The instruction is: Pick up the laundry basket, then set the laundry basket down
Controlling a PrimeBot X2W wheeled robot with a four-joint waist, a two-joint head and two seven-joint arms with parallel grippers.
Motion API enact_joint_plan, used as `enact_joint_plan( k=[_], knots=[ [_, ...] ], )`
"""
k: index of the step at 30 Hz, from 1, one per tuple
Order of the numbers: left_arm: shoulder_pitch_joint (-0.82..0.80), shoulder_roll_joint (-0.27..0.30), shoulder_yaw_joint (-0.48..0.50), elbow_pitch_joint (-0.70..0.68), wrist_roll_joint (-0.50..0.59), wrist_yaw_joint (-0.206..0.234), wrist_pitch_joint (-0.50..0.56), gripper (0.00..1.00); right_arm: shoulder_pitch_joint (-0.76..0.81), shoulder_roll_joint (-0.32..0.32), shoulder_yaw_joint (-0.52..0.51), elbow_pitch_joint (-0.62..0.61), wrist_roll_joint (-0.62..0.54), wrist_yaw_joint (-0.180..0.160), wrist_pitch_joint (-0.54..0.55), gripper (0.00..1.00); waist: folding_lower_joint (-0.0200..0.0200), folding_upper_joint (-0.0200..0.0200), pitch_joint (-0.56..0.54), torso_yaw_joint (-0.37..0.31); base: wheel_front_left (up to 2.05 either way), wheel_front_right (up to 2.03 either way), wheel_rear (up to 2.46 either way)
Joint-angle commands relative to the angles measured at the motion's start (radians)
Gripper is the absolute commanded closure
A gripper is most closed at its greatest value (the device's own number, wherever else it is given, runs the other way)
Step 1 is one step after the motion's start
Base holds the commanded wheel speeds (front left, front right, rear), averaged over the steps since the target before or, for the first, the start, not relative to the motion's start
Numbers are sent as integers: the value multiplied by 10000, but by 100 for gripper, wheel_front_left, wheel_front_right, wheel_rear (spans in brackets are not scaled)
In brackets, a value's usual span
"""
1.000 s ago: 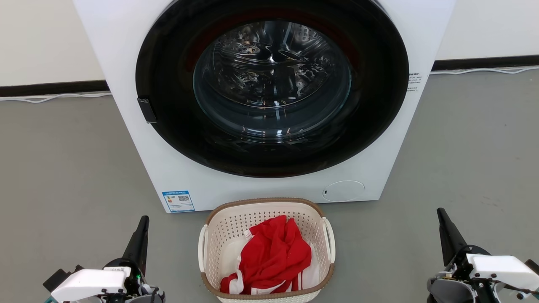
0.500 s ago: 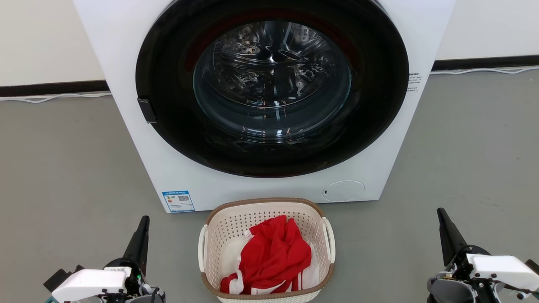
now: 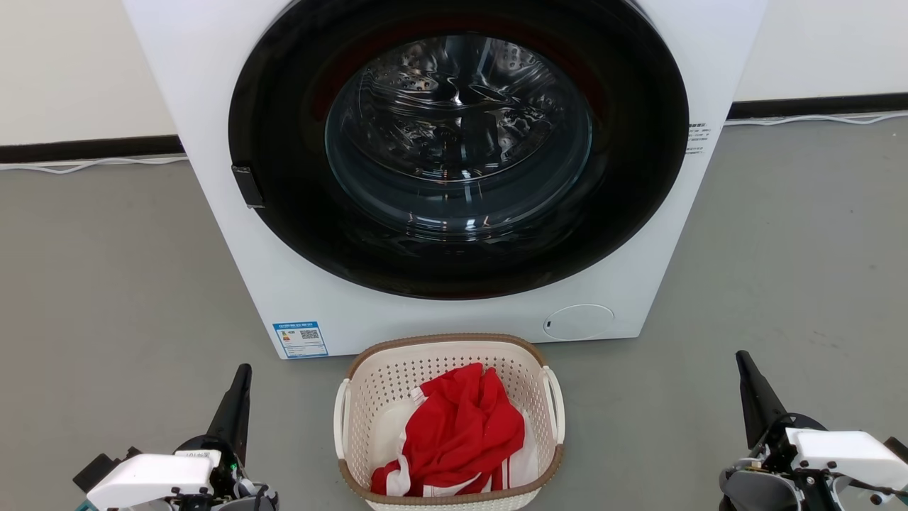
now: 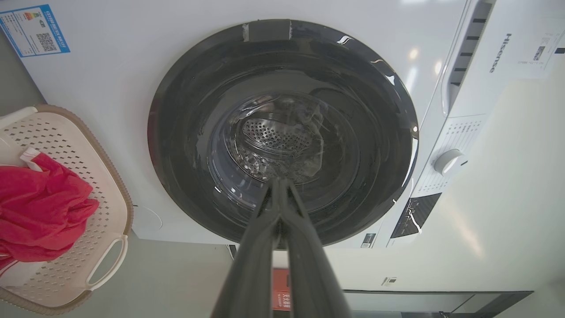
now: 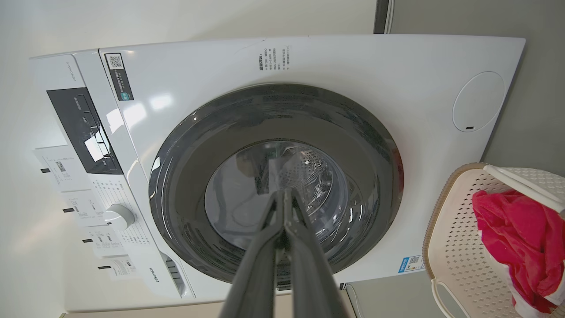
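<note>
The laundry basket (image 3: pixel 369 397) stands on the grey floor just before the washing machine, cream-white and perforated, with a brown rim and white side handles; it also appears at the left of the left wrist view (image 4: pixel 88 185) and at the right of the right wrist view (image 5: pixel 454 247). A red and white garment (image 3: pixel 461 426) lies inside it. My left gripper (image 3: pixel 243 370) is shut, off to the basket's left and apart from it; its fingers meet at the tip (image 4: pixel 279 182). My right gripper (image 3: pixel 741 356) is shut too, far to the basket's right, tips together (image 5: pixel 283 192).
A large white washing machine (image 3: pixel 638 234) with a round dark glass door (image 3: pixel 457 135) stands right behind the basket. A white cable (image 3: pixel 85 165) runs along the wall's base. Open grey floor lies on both sides of the basket.
</note>
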Motion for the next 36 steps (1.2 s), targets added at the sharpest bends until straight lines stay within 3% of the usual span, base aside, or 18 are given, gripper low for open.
enact_joint_plan(
  k=[1, 36],
  knots=[
    [-532, 60, 334, -216, 55, -75, 59, 100, -409, -51, 177, -289, 64, 73, 69, 100, 0, -1, 0, 0, 0, 0, 0],
    [-537, 13, 401, -213, 111, -75, 112, 100, -410, -44, 167, -288, 56, 73, 77, 100, 0, -1, 0, 0, 0, 0, 0]
  ],
)
